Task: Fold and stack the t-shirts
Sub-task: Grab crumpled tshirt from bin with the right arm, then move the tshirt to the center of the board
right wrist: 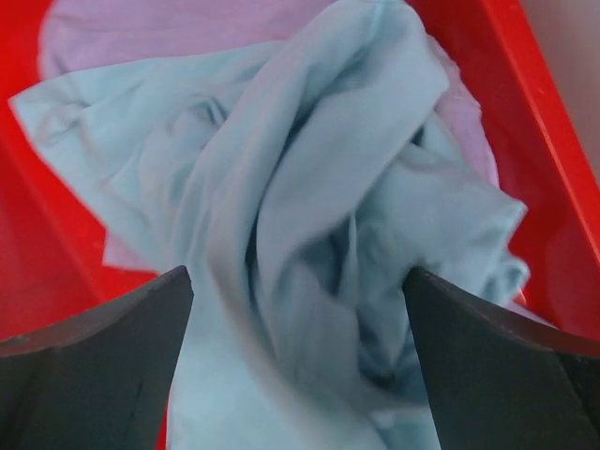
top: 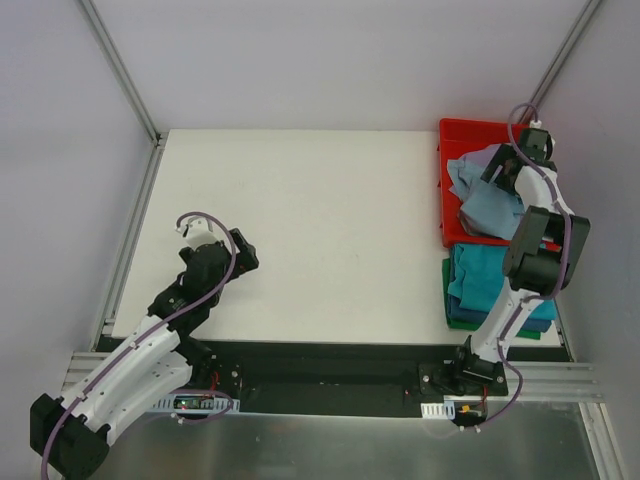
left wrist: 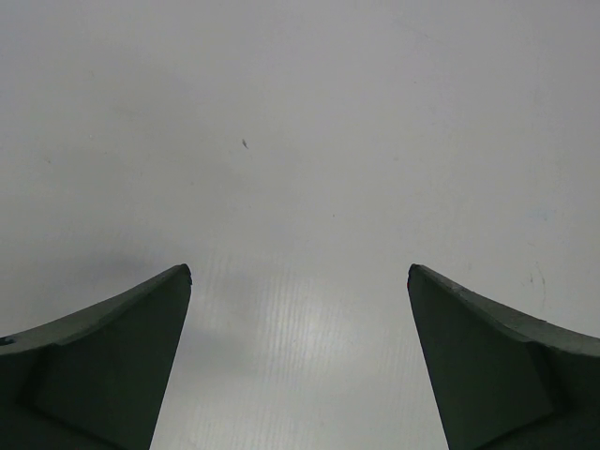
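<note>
Right claw (right wrist: 297,272) wide, left claw (left wrist: 300,267) wide; light blue tee (right wrist: 309,178) half-hides lavender tee (right wrist: 141,33)

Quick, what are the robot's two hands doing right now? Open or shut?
Left gripper: open, holding nothing, above the white table.
Right gripper: open, right over the crumpled light blue t-shirt in the red bin.

The bin (top: 466,128) holds crumpled t-shirts (top: 487,200), folded stack (top: 478,285) before it.

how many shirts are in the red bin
2: a light blue shirt crumpled on top and a lavender shirt showing beneath it, both inside the red bin. More may be hidden underneath.
</note>
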Available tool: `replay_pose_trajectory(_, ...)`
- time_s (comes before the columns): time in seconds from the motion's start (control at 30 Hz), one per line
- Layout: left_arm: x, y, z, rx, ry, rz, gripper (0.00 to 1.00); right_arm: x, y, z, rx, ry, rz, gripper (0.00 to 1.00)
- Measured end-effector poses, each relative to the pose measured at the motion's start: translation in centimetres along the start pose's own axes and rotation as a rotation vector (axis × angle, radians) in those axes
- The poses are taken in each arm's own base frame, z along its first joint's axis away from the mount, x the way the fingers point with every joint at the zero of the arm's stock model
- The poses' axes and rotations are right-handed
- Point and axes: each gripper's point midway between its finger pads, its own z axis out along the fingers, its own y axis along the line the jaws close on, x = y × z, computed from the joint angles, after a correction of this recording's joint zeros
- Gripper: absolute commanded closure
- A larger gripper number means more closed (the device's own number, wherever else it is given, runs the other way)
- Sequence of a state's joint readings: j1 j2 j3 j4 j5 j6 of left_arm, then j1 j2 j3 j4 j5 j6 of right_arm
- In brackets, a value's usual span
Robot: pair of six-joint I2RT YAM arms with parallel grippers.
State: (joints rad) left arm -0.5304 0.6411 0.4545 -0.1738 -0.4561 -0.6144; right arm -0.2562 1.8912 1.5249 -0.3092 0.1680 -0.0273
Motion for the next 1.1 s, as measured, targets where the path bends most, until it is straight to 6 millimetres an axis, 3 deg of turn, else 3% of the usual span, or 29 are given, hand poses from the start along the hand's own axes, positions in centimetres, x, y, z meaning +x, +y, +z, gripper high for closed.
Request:
replay_pose_trajectory(0.07, 0.2, 0.2, 0.2, -0.014, 0.003, 0.006, 0.01, 0.5, 0.0, 2.4, 0.035, 0.052, -0.014, 0.09)
replay_pose_trajectory(0.1, 0.3, 0.4, 0.4, -0.024, 0.006, 0.010, 0.01, 0.9, 0.0, 3.4, 0.046, 0.079, -0.025, 0.19)
replay_pose_trajectory(0.2, 0.6, 0.7, 0.6, -0.043, 0.015, 0.019, 0.01, 2.3, 0.1, 5.1, 0.054, 0.144, -0.056, 0.74)
replay_pose_trajectory(0.27, 0.8, 0.8, 0.7, -0.048, 0.021, 0.023, 0.01, 2.7, 0.1, 5.1, 0.045, 0.167, -0.065, 0.96)
replay_pose_trajectory(0.43, 0.8, 0.7, 0.8, -0.046, 0.020, 0.023, 0.01, 1.5, 1.2, 2.9, -0.019, 0.151, -0.049, 0.99)
replay_pose_trajectory(0.5, 0.5, 0.6, 0.6, -0.038, 0.011, 0.016, 0.01, 0.4, 2.4, 0.4, -0.091, 0.122, -0.031, 0.99)
replay_pose_trajectory(0.63, -0.2, 0.2, 0.1, -0.008, -0.015, -0.004, 0.01, -4.4, 6.1, -8.7, -0.272, -0.033, -0.016, 0.99)
replay_pose_trajectory(0.73, -0.7, 0.0, -0.4, 0.014, -0.038, -0.024, 0.01, -8.3, 11.0, -19.6, -0.470, -0.222, -0.059, 1.00)
replay_pose_trajectory(0.77, -0.8, 0.0, -0.5, 0.020, -0.045, -0.031, 0.01, -9.1, 12.4, -22.8, -0.535, -0.271, -0.072, 0.99)
replay_pose_trajectory(0.83, -1.0, -0.1, -0.8, 0.033, -0.057, -0.043, 0.01, -10.0, 16.3, -31.1, -0.729, -0.380, -0.106, 1.00)
replay_pose_trajectory(0.93, -1.2, -0.2, -1.1, 0.051, -0.073, -0.067, 0.01, -8.9, 20.3, -40.7, -0.981, -0.452, -0.164, 0.99)
replay_pose_trajectory(1.03, -1.4, -0.1, -1.5, 0.064, -0.090, -0.085, 0.01, -6.2, 24.4, -49.2, -1.247, -0.462, -0.240, 0.99)
replay_pose_trajectory(1.1, -1.6, -0.2, -1.8, 0.076, -0.104, -0.099, 0.01, -3.6, 26.7, -52.5, -1.370, -0.421, -0.286, 0.99)
